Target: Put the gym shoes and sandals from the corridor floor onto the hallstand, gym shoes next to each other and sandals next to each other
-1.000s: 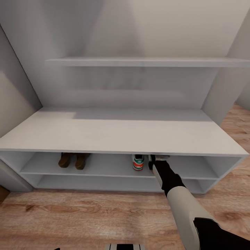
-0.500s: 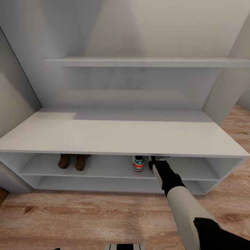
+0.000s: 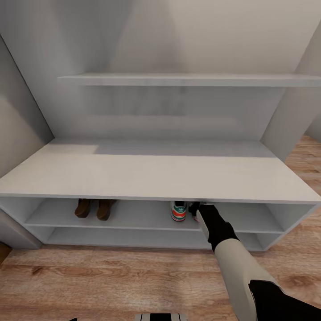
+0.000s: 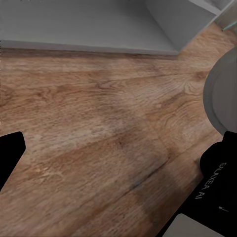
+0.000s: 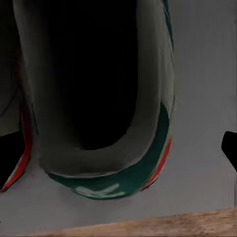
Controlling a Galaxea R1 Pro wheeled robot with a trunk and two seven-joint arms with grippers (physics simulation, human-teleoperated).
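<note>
1. Where the pale grey-white hallstand stands against the wall, its low bench top covers two open shoe tiers, and one long wall shelf of the same colour hangs above it.
2. On the upper tier, toward the hallstand's left end, the two dark brown leather sandals stand side by side, almost touching.
3. Right of the hallstand's middle, on the same tier, one cream-white gym shoe with a green and red-orange heel stands with its heel facing outward.
4. The right gripper reaches under the bench top just beside that shoe, on its right, at the end of a black and white arm.
5. The right wrist view looks down into the dark opening of a second cream-white gym shoe with a green heel patch, which rests on the grey tier surface; a red-orange edge of another shoe shows at its side.
6. Black fingertips sit out to the sides of this shoe; I cannot tell whether they grip it.
7. The left gripper hangs with its fingers spread wide and nothing between them, above the warm light-brown wood-plank floor in front of the hallstand.
</note>
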